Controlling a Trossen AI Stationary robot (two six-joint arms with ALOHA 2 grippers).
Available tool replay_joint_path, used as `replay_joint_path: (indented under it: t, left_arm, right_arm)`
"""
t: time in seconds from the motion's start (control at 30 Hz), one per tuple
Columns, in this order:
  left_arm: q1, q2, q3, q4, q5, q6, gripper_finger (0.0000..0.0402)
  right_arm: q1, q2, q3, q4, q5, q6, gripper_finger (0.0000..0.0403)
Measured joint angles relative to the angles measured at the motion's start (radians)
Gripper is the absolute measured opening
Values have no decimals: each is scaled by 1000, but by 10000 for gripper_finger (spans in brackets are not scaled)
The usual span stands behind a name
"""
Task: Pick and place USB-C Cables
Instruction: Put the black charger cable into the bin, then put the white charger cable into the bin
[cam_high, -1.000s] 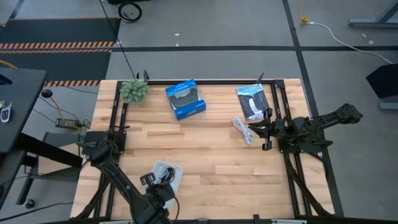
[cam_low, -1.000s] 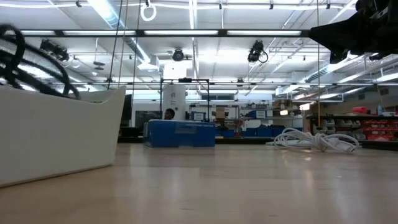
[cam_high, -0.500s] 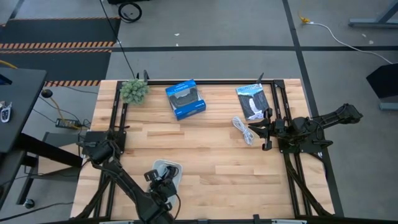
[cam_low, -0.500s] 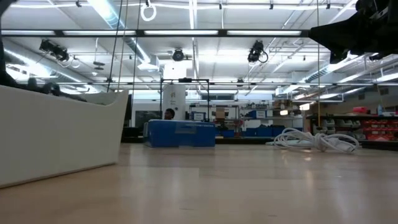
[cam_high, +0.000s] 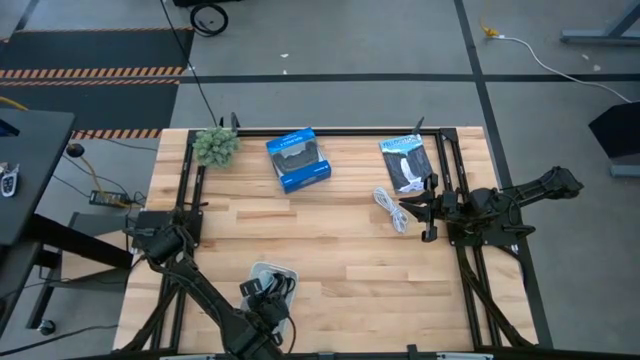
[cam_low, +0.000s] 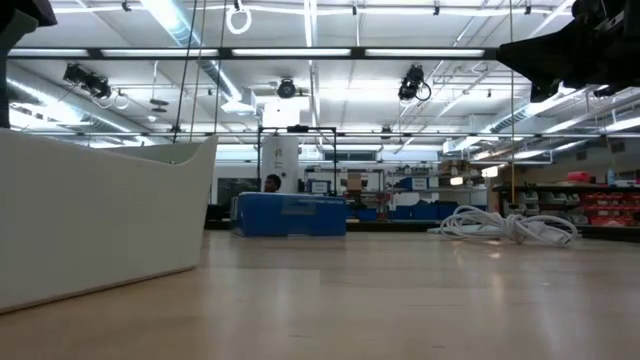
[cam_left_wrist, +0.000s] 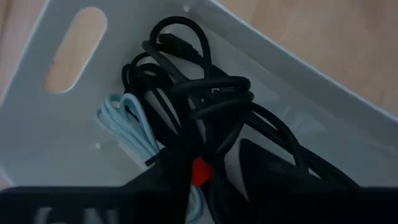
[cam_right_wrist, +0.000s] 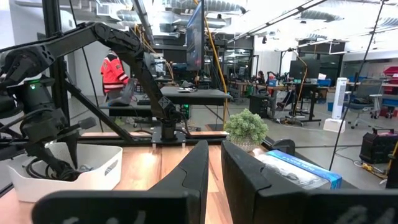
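Observation:
My left gripper (cam_high: 265, 300) is down inside the white bin (cam_high: 262, 270) near the table's near-left corner, shut around a black cable bundle (cam_left_wrist: 193, 87) with a red band (cam_left_wrist: 199, 172). The tangled black loops lie on the bin's floor, and a pale grey cable (cam_left_wrist: 134, 124) rests beside them. From the low view only the bin's wall (cam_low: 100, 220) shows. The white cable (cam_high: 390, 208) lies coiled on the wood at the right (cam_low: 505, 225). My right gripper (cam_high: 408, 213) hovers open just right of it, touching nothing. My left gripper pinches the black bundle at its red band (cam_left_wrist: 199, 172), with one finger (cam_left_wrist: 158, 183) on each side. It comes from above, pointing down into the bin. The loops ahead of the fingers rest slack on the bin's floor.
A blue box (cam_high: 298, 158) and a black packet (cam_high: 407, 163) lie near the far edge, and a small green plant (cam_high: 216, 146) stands at the far-left corner. Bare wood stretches between the bin and the white cable.
My left gripper has gone down into the bin with the black cable. The loops stood above the bin's rim a second ago and are now below it, out of the low view. The bin has slid slightly toward the table's right.

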Motion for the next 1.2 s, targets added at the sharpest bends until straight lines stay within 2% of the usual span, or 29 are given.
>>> replay_joint_path:
  t: [0.1,0.2,0.33,0.47,0.67,0.97,1.2]
  left_arm:
    - [8,0,35,-43,21,0,183]
    - [31,-1,97,-132,71,-2,209]
    - [64,-3,199,-215,71,-3,211]
    - [99,-3,260,-218,-13,-3,196]
    - [163,-2,262,-132,-209,55,172]
    - [295,2,262,71,-401,368,162]
    - [442,11,262,311,-433,649,162]
  right_arm:
    - [0,0,0,0,0,0,50]
    - [0,0,0,0,0,0,50]
    - [0,0,0,0,0,0,50]
    - [0,0,0,0,0,0,50]
    - [0,0,0,0,0,0,50]
    - [0,0,0,0,0,0,50]
    - [0,0,0,0,0,0,50]
